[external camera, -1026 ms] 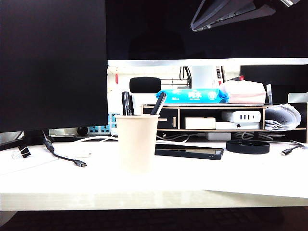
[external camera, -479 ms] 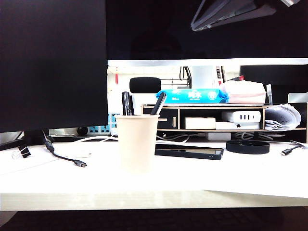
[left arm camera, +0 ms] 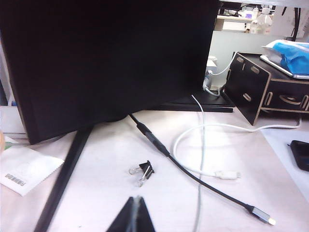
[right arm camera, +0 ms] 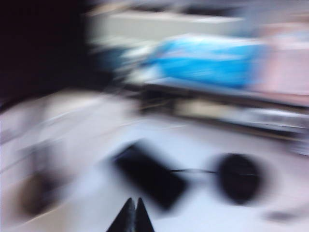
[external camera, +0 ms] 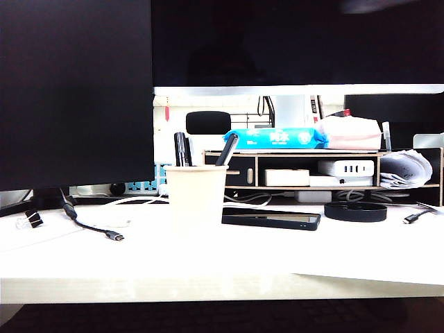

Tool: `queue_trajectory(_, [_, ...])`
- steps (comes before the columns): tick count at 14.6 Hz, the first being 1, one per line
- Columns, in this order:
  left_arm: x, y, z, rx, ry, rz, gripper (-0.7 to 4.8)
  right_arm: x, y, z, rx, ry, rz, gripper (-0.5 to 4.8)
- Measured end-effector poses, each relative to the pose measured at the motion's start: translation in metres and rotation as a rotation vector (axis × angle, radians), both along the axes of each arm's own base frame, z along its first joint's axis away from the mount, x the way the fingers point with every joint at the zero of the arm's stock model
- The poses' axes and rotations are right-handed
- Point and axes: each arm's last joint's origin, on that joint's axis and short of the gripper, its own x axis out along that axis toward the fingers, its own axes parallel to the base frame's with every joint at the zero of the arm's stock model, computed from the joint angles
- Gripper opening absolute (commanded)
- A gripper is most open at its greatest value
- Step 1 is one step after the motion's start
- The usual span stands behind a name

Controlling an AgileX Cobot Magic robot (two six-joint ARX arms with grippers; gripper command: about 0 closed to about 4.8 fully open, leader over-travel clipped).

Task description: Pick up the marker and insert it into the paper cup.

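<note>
The cream paper cup (external camera: 196, 205) stands upright on the white table, left of centre in the exterior view. The thick black marker (external camera: 182, 149) stands in it at the left of the rim, its upper end sticking out. A slimmer dark pen (external camera: 227, 149) leans out at the right of the rim. Neither gripper shows in the exterior view. My left gripper (left arm camera: 135, 199) is shut and empty, well above the table, with a binder clip (left arm camera: 142, 171) in its view. My right gripper (right arm camera: 133, 200) is shut and empty in a motion-blurred view, above the table near a dark phone (right arm camera: 149, 176).
A large black monitor (external camera: 76, 90) fills the left and top. Right of the cup lie a phone (external camera: 270, 219) and a black round disc (external camera: 355, 211). A wooden shelf (external camera: 312, 170) carries a blue tissue pack (external camera: 274, 138). A USB cable (external camera: 97, 229) lies at the left.
The right arm, seen earlier at the top right of the exterior view, has swung out of that view. Cup, marker and pen have not moved.
</note>
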Motion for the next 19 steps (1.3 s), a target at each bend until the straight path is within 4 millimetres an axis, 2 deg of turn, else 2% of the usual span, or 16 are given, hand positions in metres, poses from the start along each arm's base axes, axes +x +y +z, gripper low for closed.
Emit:
queue_trajectory(2, [0.000,0.000,0.000,0.000,0.000,0.000,-0.05,0.004,-0.032,0.004,0.014,-0.022,-0.203,-0.05])
queue_trajectory(3, [0.000,0.000,0.000,0.000,0.000,0.000,-0.05,0.000,-0.044,0.008,0.026,-0.043,-0.264,-0.05])
queue_trajectory(6, [0.000,0.000,0.000,0.000,0.000,0.000,-0.05,-0.032,-0.073,0.013,0.050,-0.121,-0.424,-0.05])
queue_trajectory(7, [0.000,0.000,0.000,0.000,0.000,0.000,-0.05,-0.045,-0.083,0.004,0.062,-0.158,-0.500,-0.05])
queue_trajectory(8, [0.000,0.000,0.000,0.000,0.000,0.000,-0.05,-0.053,-0.090,-0.015,0.063,-0.173,-0.553,-0.05])
queue_trajectory(11, [0.000,0.000,0.000,0.000,0.001,0.000,-0.05,-0.060,-0.097,-0.058,0.062,-0.177,-0.635,-0.05])
queue_trajectory(14, [0.000,0.000,0.000,0.000,0.002,0.000,-0.05,-0.049,-0.101,-0.089,0.044,-0.091,-0.673,-0.05])
queue_trajectory(19, [0.000,0.000,0.000,0.000,0.004,0.001,-0.05,-0.035,-0.100,-0.132,0.049,-0.021,-0.570,-0.05])
